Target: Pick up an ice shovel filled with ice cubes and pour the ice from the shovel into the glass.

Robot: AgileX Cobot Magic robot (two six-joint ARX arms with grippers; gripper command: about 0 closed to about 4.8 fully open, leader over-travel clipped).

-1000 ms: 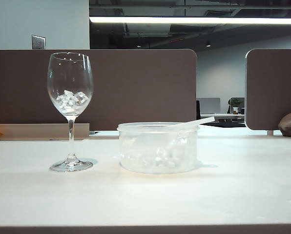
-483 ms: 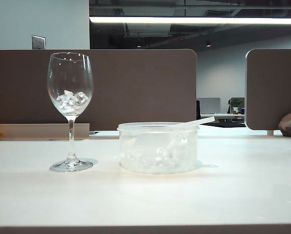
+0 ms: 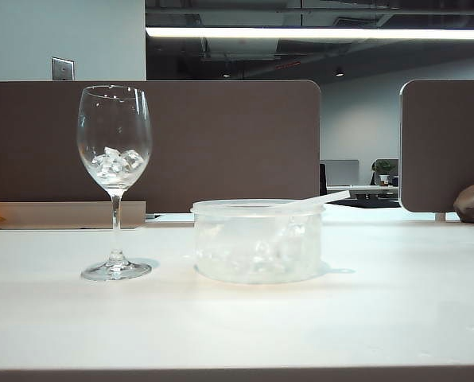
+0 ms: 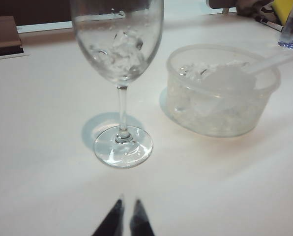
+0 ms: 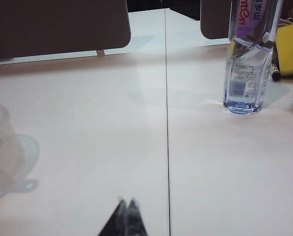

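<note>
The table (image 3: 396, 318) is a broad, pale, smooth top with a thin seam running across it in the right wrist view; it looks level and slick, so light plastic would likely slide on it if nudged. Brown partition panels (image 3: 221, 143) close off the far side, with an open office under strip lighting beyond. A clear water bottle (image 5: 247, 59) stands upright well off toward the right arm's side.

The glass (image 3: 114, 159) stands upright at about nine o'clock from the tub (image 3: 257, 243), near but apart. It is tall on a thin stem and small foot: judged fragile and easy to tip. Ice cubes (image 3: 116, 162) already lie in its bowl, so a pour appears to have been made.

The tub is low, round and translucent, with more ice in it. The ice shovel (image 4: 235, 76) rests in it, bowl down among the ice, its thin handle projecting over the rim toward three o'clock in the exterior view. It is judged light, fairly stiff and possibly wet and slippery; the free handle end is the place to take it.

The left gripper (image 4: 127, 216) hangs low over bare table short of the glass's foot, its jaws nearly together and holding nothing. The right gripper (image 5: 126, 216) sits over bare table beside the seam, well clear of the tub, jaws closed and empty.
</note>
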